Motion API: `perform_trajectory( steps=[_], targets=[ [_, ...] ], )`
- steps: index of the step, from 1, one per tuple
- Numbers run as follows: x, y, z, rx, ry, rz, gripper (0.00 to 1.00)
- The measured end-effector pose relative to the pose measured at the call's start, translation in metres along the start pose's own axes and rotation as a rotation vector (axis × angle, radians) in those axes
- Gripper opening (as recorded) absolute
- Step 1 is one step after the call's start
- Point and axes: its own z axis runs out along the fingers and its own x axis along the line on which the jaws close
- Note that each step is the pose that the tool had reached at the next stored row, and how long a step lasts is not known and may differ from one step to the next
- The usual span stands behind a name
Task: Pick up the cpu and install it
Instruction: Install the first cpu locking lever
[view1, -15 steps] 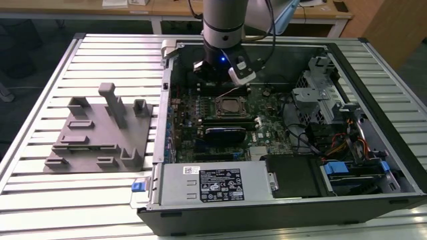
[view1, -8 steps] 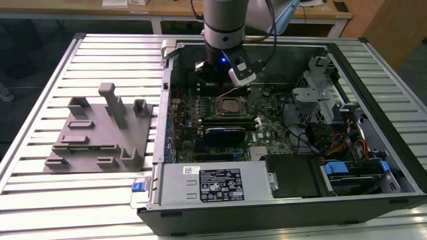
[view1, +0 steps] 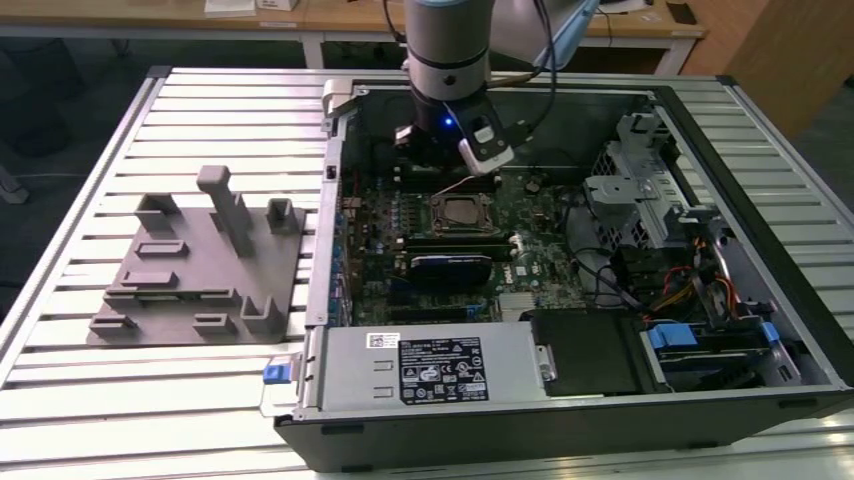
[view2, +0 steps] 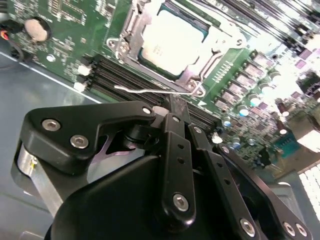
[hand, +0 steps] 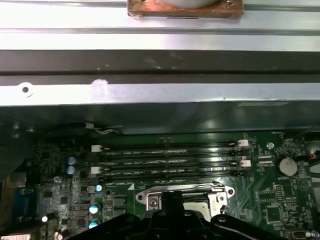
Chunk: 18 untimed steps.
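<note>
In the exterior view, the gripper (view1: 461, 178) is hanging low inside the open computer case (view1: 747, 150), just beyond the cpu (view1: 462, 210), which is already lying in its socket on the motherboard. The grey fixture plate (view1: 200, 270) is sitting well apart, at the exterior view's left.

In the second wrist view, the gripper (view2: 172, 107) is showing its claw drawn narrow, with nothing visible between the tips, right beside the wire lever (view2: 150, 91) at the socket's edge; the cpu (view2: 172, 42) is lying flat in the frame. Judging by this, placement is done and securing is in hand, calling for a careful, short motion.

In the first wrist view, the memory slots (hand: 165, 160) and the case wall (hand: 160, 95) are crowding the far side, leaving little room.
</note>
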Motion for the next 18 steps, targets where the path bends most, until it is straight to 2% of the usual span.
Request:
perform_trajectory(
  steps=[2, 6, 14, 18],
  targets=[
    [-0.0004, -0.0001, 0.0008, -0.0005, -0.0122, 0.003, 0.11],
    [-0.0024, -0.0004, 0.0028, -0.0006, -0.0268, 0.010, 0.11],
    [-0.0108, -0.0006, 0.0069, -0.0011, -0.0488, 0.016, 0.11],
    [-0.0121, -0.0005, 0.0077, -0.0002, -0.0543, 0.027, 0.11]
  ],
)
